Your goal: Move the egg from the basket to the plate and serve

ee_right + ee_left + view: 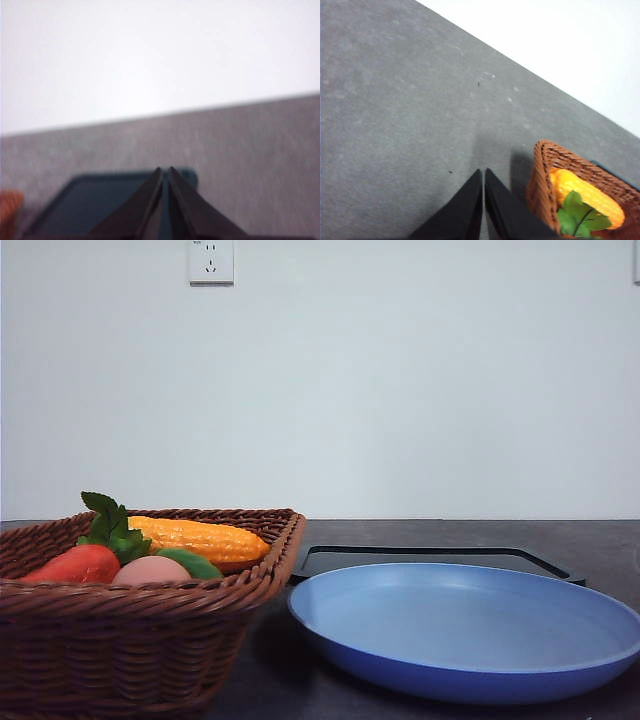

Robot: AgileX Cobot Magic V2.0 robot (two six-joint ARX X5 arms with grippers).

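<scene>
- Egg (150, 570): pinkish-brown, matte; lies in the near part of the basket, touching the red-orange vegetable (80, 563) on its left and a green item (192, 563) on its right. It sits low, with only its crown above the near rim. It is not yet moved.
- Basket (140, 640): brown wicker, on my left side of the table. Also holds a corn cob (200, 538) toward the back, with green leaves (108, 525) over the vegetable. The sloping walls appear to keep the produce bunched at the centre.
- Plate (470, 635): plain blue, bare, just beside the basket on my right. I judge it is set close so the carry is short.
- Tray (440, 555): flat, black, behind the plate, with nothing visible on it.
- Left gripper (483, 172): my fingers are pressed together with nothing between them. It hangs over bare grey table (395, 125), with the basket corner off to one side. The egg is apart from my tips and is not seen from this wrist.
- Right gripper (165, 171): also closed and empty, pointing over the dark tray; the picture is blurred.
- Judgement: the left jaws must part and come over the basket rim to reach the egg.
</scene>
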